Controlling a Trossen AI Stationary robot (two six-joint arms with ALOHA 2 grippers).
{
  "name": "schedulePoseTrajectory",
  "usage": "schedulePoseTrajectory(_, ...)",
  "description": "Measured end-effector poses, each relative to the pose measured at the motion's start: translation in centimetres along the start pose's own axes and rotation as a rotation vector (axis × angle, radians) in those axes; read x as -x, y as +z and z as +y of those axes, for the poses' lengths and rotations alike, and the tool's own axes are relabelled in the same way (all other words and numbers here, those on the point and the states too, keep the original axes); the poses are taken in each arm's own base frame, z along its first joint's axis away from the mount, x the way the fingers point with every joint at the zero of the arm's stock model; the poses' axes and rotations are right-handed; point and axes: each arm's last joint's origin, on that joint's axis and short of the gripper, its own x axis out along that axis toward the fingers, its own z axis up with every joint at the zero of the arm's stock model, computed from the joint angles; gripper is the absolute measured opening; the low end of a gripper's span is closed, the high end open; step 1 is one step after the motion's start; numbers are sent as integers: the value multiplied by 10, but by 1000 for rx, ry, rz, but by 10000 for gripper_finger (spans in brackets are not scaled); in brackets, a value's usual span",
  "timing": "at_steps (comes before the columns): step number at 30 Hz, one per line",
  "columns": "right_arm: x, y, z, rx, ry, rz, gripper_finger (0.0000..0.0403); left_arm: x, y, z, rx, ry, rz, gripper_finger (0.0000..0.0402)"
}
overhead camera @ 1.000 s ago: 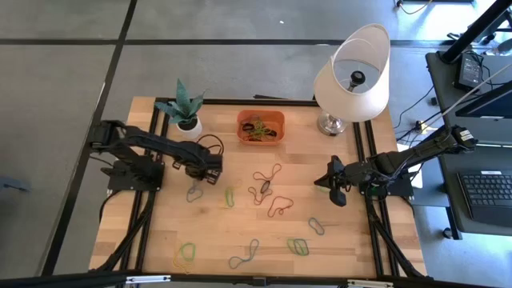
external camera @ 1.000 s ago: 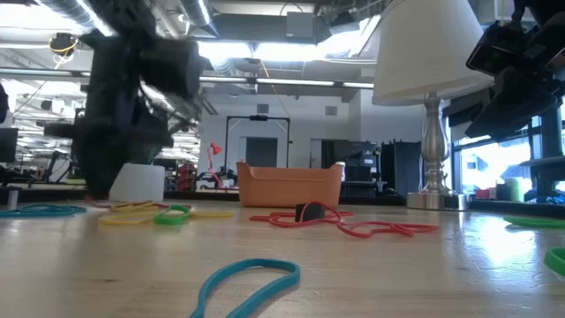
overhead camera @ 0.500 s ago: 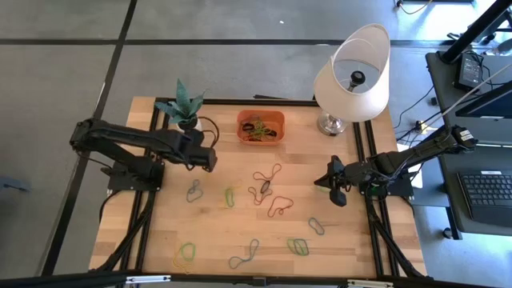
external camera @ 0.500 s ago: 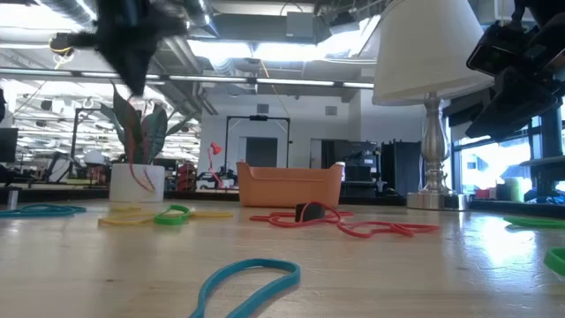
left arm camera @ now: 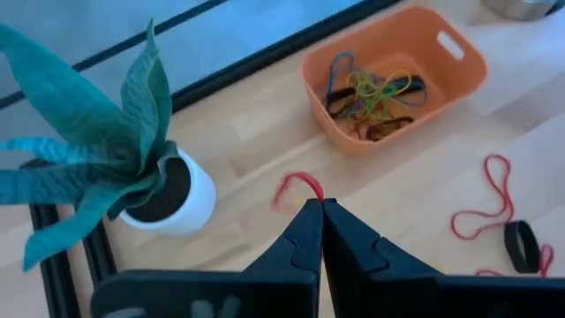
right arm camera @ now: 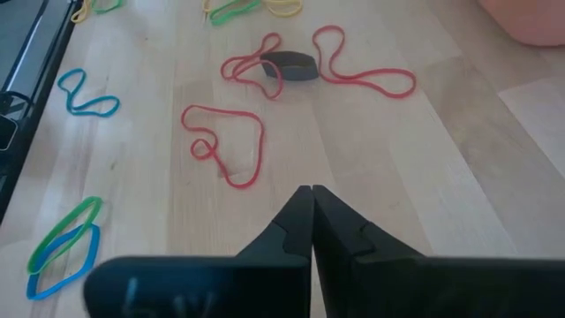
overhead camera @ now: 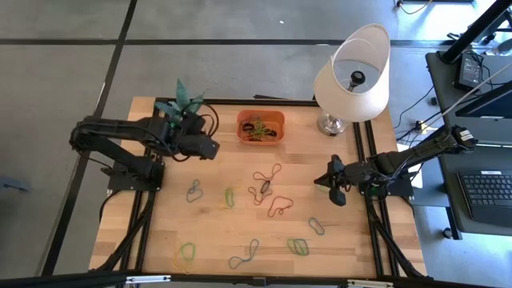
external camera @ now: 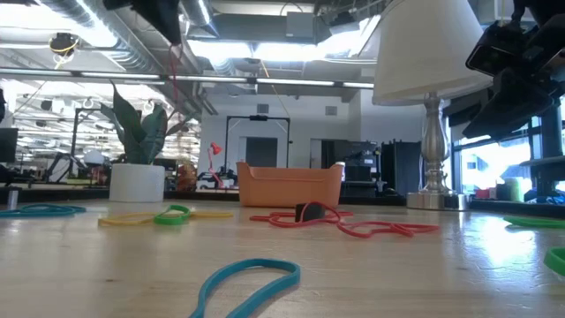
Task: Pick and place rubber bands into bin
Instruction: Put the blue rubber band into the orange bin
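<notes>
The left gripper (left arm camera: 320, 205) hangs above the surface (overhead camera: 240, 232) with its jaws pinching a red rubber band (left arm camera: 298, 184). Just ahead of those jaws sits the orange bin (left arm camera: 459, 78), holding a tangle of yellow, green, blue and dark rubber bands (left arm camera: 375, 93); the white plant pot (left arm camera: 196, 199) stands off to one side. The right gripper (right arm camera: 311, 196) waits with jaws pressed together, loose bands (right arm camera: 231, 141) scattered before it.

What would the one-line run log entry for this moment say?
left gripper: shut on red rubber band, raised, short of bin | right gripper: shut, waiting at table's right | bin: holds several bands
</notes>
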Motion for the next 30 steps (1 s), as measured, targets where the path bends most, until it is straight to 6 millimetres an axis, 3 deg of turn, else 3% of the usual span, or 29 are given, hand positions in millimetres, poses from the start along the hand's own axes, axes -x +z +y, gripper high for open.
schedulePoseTrajectory(8,0,0,0,-5,0,-1,6,2,0,-1,-10,-49,75,1)
schedulePoseTrajectory(11,0,0,0,-5,0,-1,6,-5,-8,-4,-30,-48,156,1)
schedulePoseTrajectory(18,0,0,0,1,-5,2,6,-49,-50,-11,-60,84,389,1)
schedulePoseTrajectory(23,0,0,-1,13,-24,-7,6,-80,-89,-4,-34,222,580,2)
schedulePoseTrajectory(30,0,0,-1,20,-25,-10,6,-100,-115,3,48,270,645,2)
